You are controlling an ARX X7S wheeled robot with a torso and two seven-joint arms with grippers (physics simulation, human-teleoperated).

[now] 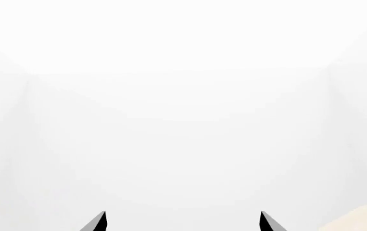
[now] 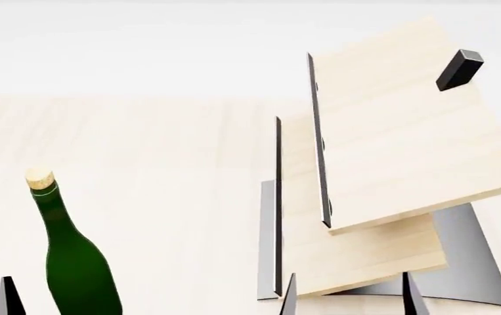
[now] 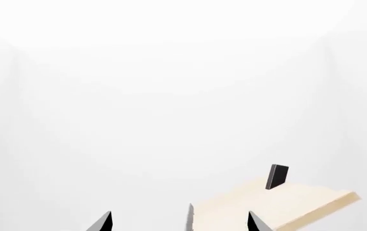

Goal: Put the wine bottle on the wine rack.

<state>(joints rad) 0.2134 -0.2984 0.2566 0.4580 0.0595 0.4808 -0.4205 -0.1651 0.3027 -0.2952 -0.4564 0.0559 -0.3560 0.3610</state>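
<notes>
One wine bottle (image 2: 75,266), upright on the pale table (image 2: 145,151), cork up, at the left of the head view and well apart from the wine rack (image 2: 408,138). Probably left standing so the sides stay free for a grasp.

One rack, showing two slanted boards, one black peg (image 2: 459,69) and one grey base (image 2: 471,259). Likely tilted so a bottle settles against the dark metal edges rather than rolling off.

Two grippers, two fingers each. Left gripper (image 1: 183,224): spread wide, nothing between the tips, one finger showing just beside the bottle in the head view. Right gripper (image 3: 180,222): equally wide, empty, hanging before the rack. Presumably open in readiness; bottle not yet gripped.
</notes>
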